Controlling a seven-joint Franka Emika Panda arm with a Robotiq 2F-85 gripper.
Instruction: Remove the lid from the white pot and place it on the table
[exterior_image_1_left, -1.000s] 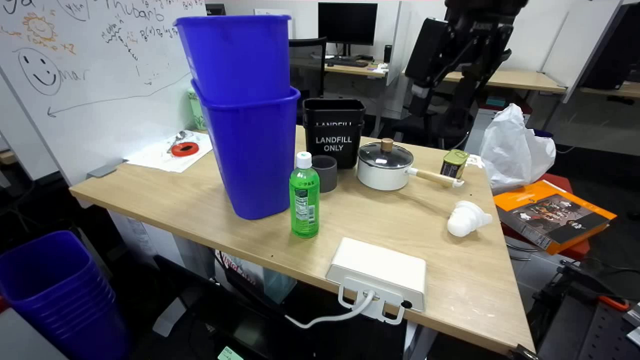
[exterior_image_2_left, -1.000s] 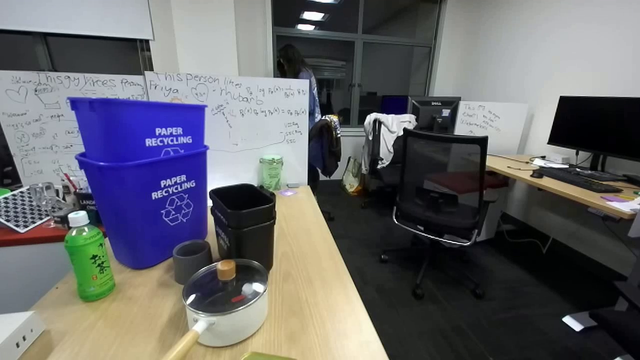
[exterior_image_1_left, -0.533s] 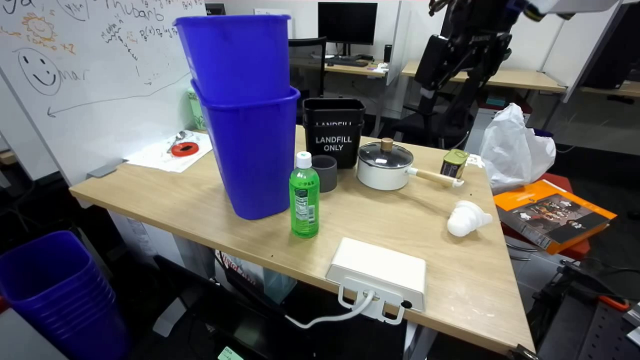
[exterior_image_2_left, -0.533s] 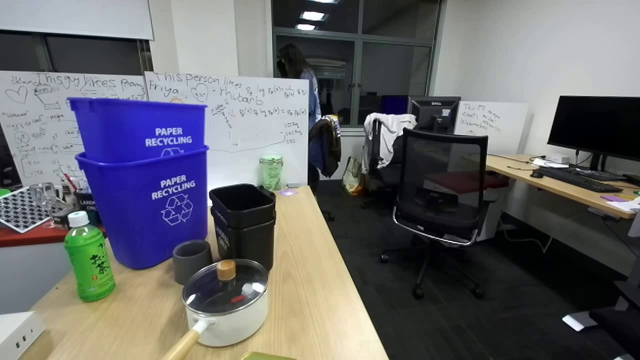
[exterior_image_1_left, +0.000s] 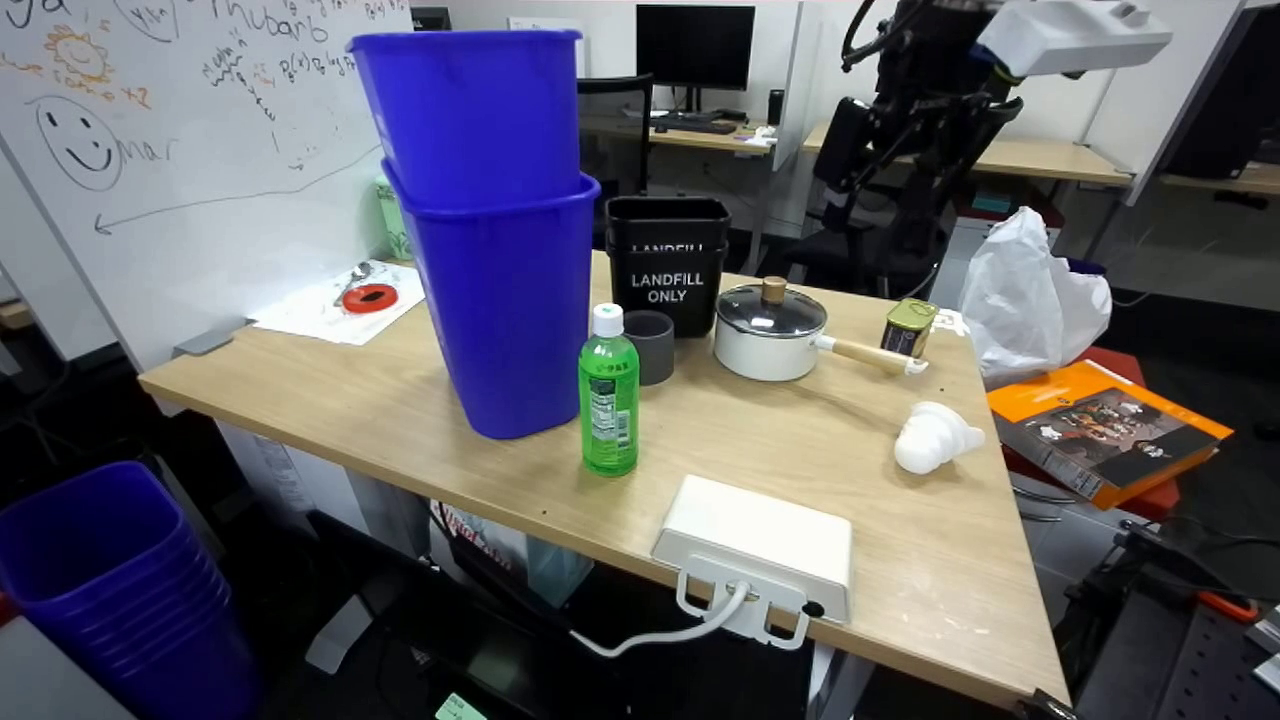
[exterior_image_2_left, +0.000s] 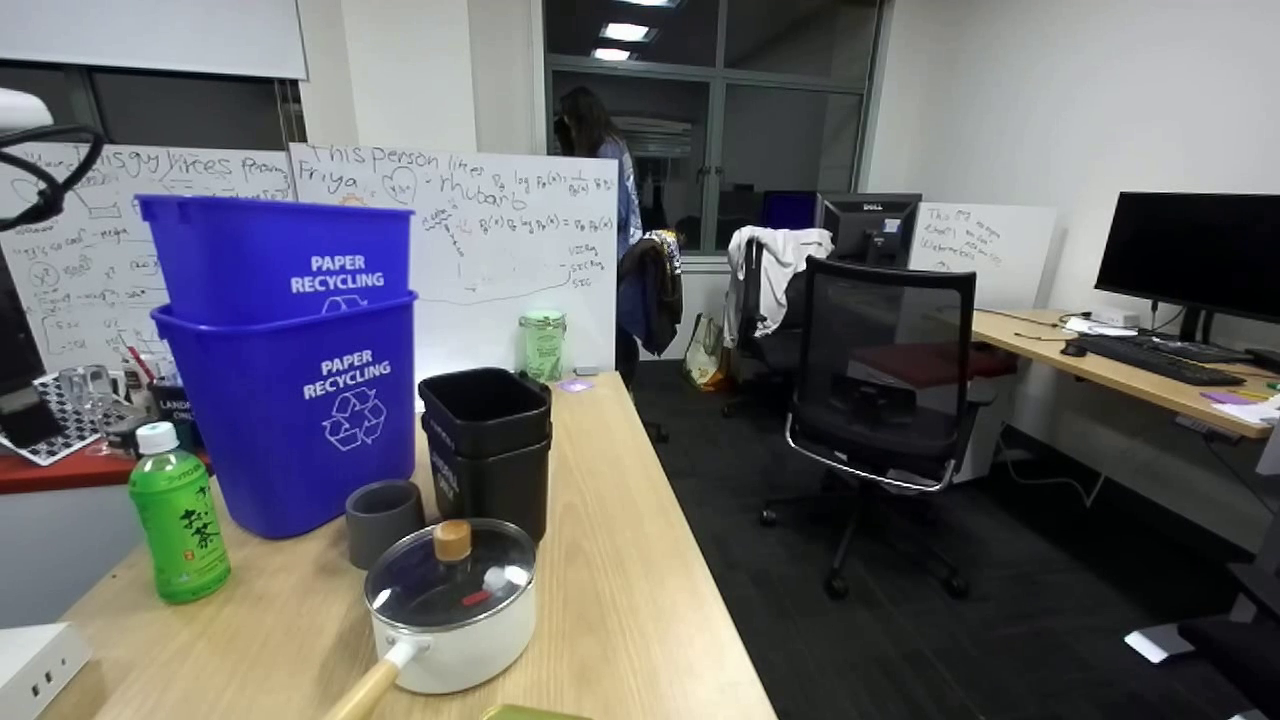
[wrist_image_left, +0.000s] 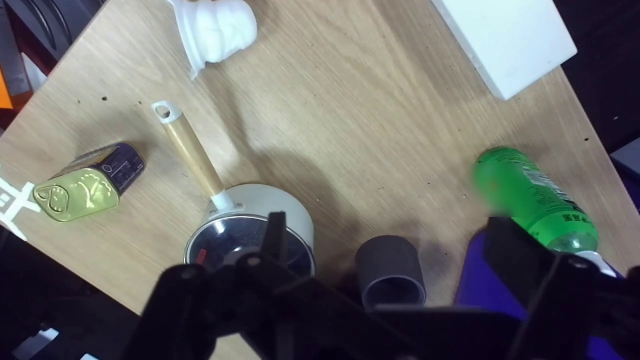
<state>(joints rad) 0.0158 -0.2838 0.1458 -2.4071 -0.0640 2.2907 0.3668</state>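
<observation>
None of the task looks done so far: in both exterior views the lid (exterior_image_1_left: 770, 315) sits on the white pot (exterior_image_2_left: 470, 650), its wooden knob (exterior_image_2_left: 452, 540) pointing up. In the wrist view the fingers (wrist_image_left: 515, 260) stand wide apart and hold nothing; a grey cup (wrist_image_left: 390, 262) shows through their gap, but down on the bench (wrist_image_left: 340, 110). Pot and lid lie below the fingers, crossed by one of them, so the knob cannot be made out there. In an exterior view the arm (exterior_image_1_left: 925, 65) hangs higher than the lid and apart from it.

All the work is left, I judge: centre the fingers over the knob, descend, grasp, lift, carry, lower and release. The wood ahead of the fingers, between pot and green bottle (wrist_image_left: 540, 200), seems a likely spot for it.
</observation>
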